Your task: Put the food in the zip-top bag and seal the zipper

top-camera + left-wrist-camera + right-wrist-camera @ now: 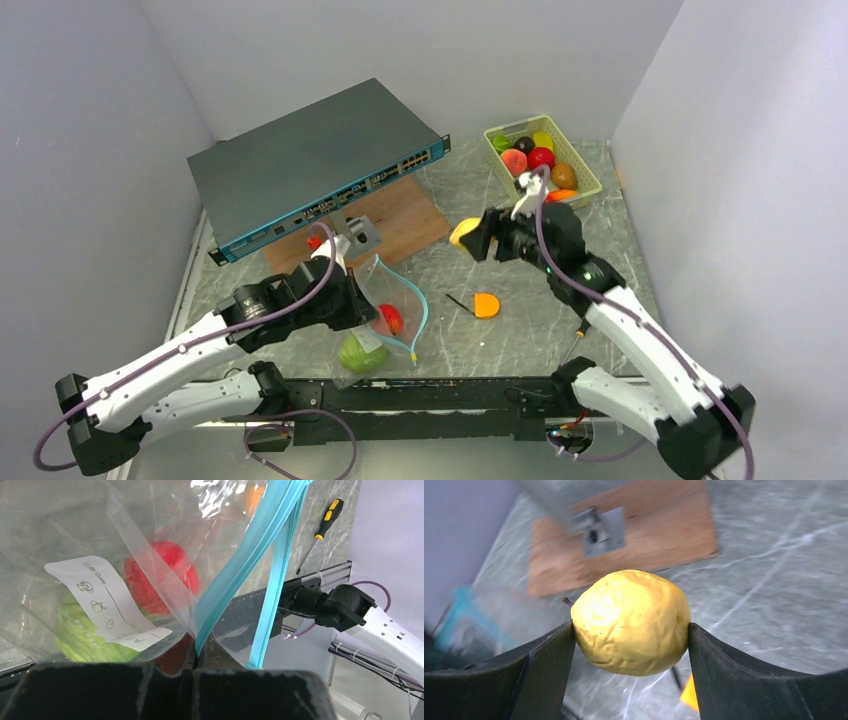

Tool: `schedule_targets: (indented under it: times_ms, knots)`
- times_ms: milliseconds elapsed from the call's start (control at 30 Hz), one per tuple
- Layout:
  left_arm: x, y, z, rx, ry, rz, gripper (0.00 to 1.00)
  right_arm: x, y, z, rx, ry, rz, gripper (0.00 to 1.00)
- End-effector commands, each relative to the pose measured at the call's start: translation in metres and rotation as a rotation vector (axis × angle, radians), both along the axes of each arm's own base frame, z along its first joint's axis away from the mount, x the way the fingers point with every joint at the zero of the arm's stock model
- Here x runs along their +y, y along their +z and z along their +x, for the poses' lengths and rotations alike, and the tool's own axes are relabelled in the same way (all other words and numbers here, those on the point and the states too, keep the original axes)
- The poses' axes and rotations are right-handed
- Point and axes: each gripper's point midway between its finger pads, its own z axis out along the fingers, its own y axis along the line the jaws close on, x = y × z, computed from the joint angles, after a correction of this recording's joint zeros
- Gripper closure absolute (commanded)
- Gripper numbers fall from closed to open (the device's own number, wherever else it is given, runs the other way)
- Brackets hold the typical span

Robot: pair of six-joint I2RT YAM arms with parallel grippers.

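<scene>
The clear zip-top bag hangs open near the table's front left, with its teal zipper spread in two strands. My left gripper is shut on the bag's zipper edge and holds the mouth up. Inside the bag lie a red apple and a green cabbage, behind the white label. My right gripper is in mid-air to the right of the bag, closed on a yellow pear that fills the span between its fingers. From above, the pear is over the table's middle.
A pale green basket with several more toy fruits stands at the back right. A network switch and a wooden board with a metal bracket lie behind the bag. An orange piece and a screwdriver lie on the table.
</scene>
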Motion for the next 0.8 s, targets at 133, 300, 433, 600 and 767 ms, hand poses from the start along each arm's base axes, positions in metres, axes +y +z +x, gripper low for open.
schedule_targets:
  times_ms: [133,300,433,600,767]
  knots:
    - [-0.005,0.018,0.004,-0.031,0.013,-0.064,1.00,0.046,0.060,-0.089,-0.233,0.383,0.191,0.92]
    - [-0.007,0.022,0.004,-0.024,0.005,-0.064,1.00,0.073,0.062,-0.108,-0.223,0.488,0.191,0.91]
    - [-0.009,0.027,0.003,-0.023,-0.001,-0.077,1.00,0.100,0.058,-0.119,-0.211,0.539,0.168,0.90]
    - [-0.011,0.026,0.002,-0.017,-0.001,-0.085,1.00,0.135,0.072,-0.141,-0.189,0.604,0.327,0.88]
    - [-0.010,0.031,0.001,-0.021,-0.006,-0.092,1.00,0.156,0.057,-0.144,-0.121,0.577,0.402,0.84]
